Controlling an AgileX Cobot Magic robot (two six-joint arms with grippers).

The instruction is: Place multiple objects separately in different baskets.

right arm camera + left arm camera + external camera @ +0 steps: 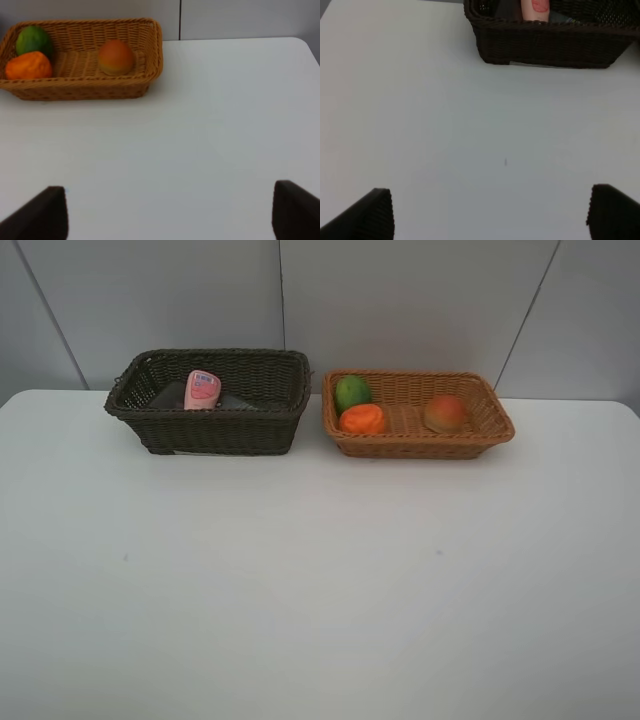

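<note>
The dark brown basket (210,425) stands at the back left with a pink white-capped bottle (202,390) upright inside; a dim grey shape lies beside the bottle. To its right, the light tan basket (420,445) holds a green lime (352,392), an orange (362,419) bell pepper and a red-orange peach (444,413). Neither gripper shows in the exterior high view. My left gripper (492,215) is open over bare table, well short of the dark basket (545,47) and bottle (535,9). My right gripper (170,212) is open and holds nothing, back from the tan basket (75,90).
The white table (320,580) spreads in front of both baskets. A grey panelled wall (400,300) rises right behind them. The two baskets stand side by side with a narrow gap between.
</note>
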